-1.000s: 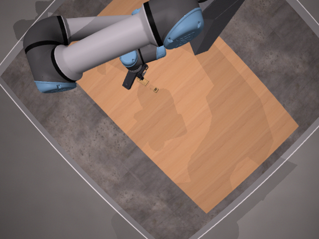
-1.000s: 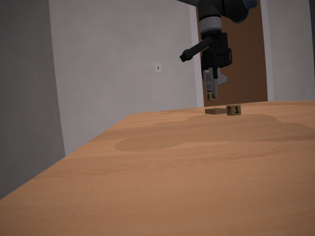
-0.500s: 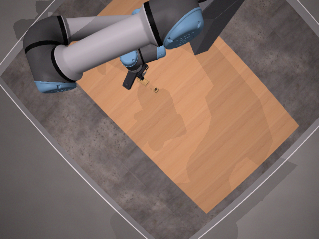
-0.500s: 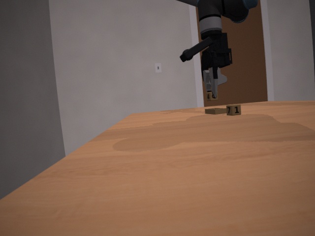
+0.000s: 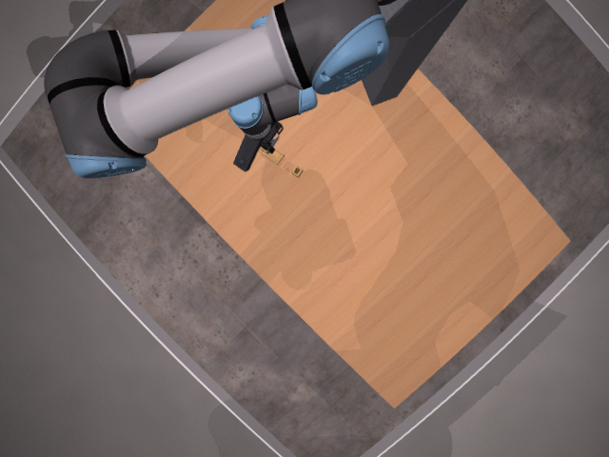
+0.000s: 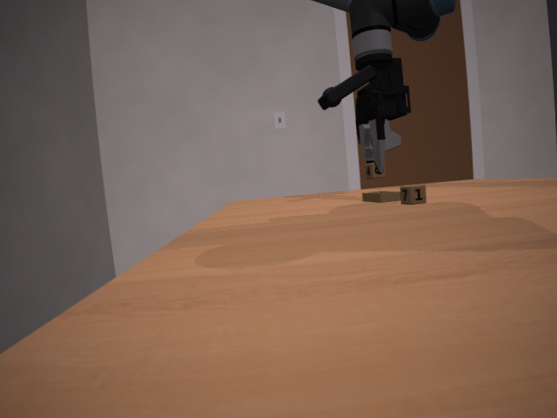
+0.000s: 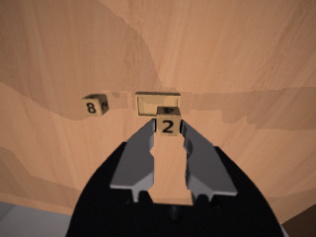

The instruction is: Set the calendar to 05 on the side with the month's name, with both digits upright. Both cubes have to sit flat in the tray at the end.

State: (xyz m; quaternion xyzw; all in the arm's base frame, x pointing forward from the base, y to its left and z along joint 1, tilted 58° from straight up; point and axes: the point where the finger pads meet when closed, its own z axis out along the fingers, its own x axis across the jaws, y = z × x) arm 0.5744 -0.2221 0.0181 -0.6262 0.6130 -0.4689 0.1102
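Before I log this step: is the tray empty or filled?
Empty: the wrist view shows bare floor inside the tray, though the held cube hides one corner.

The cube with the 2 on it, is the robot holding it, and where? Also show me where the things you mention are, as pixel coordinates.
Yes, the gripper (image 5: 273,150) (image 6: 376,167) (image 7: 167,119) has the cube (image 6: 370,171) (image 7: 168,126) pinched by two opposite sides, left and right of the 2 in the wrist view.
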